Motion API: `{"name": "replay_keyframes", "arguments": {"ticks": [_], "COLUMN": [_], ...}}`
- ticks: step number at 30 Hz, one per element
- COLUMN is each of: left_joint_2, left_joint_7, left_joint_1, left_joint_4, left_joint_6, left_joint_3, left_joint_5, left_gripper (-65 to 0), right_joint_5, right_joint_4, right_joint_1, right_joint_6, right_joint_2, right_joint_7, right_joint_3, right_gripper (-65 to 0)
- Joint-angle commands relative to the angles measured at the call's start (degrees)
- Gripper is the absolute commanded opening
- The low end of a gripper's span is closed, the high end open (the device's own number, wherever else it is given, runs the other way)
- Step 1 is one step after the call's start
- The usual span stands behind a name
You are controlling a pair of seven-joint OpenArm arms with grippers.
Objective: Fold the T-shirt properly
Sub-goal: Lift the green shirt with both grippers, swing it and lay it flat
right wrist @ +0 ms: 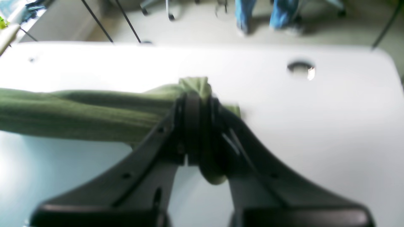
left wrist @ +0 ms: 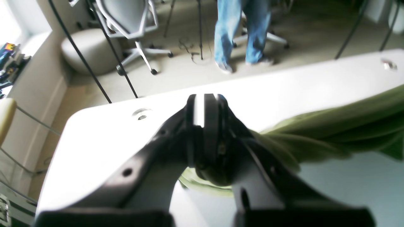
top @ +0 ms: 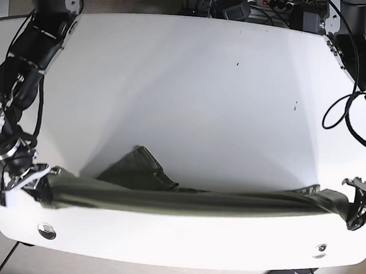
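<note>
Both grippers clamped on the green T-shirt (top: 191, 200), fingers pinched tight on bunched cloth: left gripper (top: 358, 208) at one end, right gripper (top: 30, 182) at the other. Stretched into a long band above the white tabletop (top: 194, 81), near its front edge, one dark fold trailing behind.

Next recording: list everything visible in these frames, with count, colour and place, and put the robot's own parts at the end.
T-shirt: one, olive green, stretched in a band along the table's near edge, a bunched part lying toward the table's middle.
Table: one, white, beneath the shirt.
Grommet holes: two, metallic, near the table's front corners.
Office chairs: two, grey, on the floor in front of the table.
Person's legs: one pair, blue jeans, standing on the floor in front of the table.
Left gripper: one, black, shut on the shirt's end.
Right gripper: one, black, shut on the other end.
</note>
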Motion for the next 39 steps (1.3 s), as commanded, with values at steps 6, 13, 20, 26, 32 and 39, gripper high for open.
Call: {"name": "replay_keyframes", "arguments": {"ticks": [6, 13, 20, 26, 32, 39], "left_joint_2": [2.00, 2.17, 2.17, 2.17, 4.90, 6.31], "left_joint_7": [-1.59, -1.77, -1.68, -1.68, -1.68, -1.77], "left_joint_1": [18.65, 29.02, 24.80, 10.91, -4.56, -29.27], "left_joint_4": [2.64, 2.38, 1.85, -5.97, -11.16, -22.68], "left_joint_6": [0.36, 0.36, 0.36, 0.36, 0.36, 0.36], "left_joint_3": [-7.86, -9.80, -7.95, 4.27, 7.08, 11.74], "left_joint_5": [-7.11, -7.55, -6.93, 2.47, 11.35, 19.35], "left_gripper": [-65.0, -65.0, -65.0, -65.0, -65.0, -65.0], "right_joint_5": [-0.28, -0.28, -0.72, -0.72, -0.72, -0.81], "right_joint_4": [12.62, 13.24, 12.45, 3.92, -6.28, -18.94], "right_joint_1": [-21.39, -35.45, -33.17, -19.72, -3.98, 18.96], "right_joint_6": [1.68, 1.86, 3.61, 3.61, 3.17, 3.09], "right_joint_2": [-6.02, -8.13, -7.95, -6.55, -3.03, 1.01], "right_joint_7": [1.17, 1.44, 2.14, 2.14, 2.23, 2.31], "right_joint_3": [4.62, 5.50, 5.06, 4.53, -1.80, -8.39], "right_gripper": [-63.3, -63.3, -63.3, -63.3, -63.3, -63.3]}}
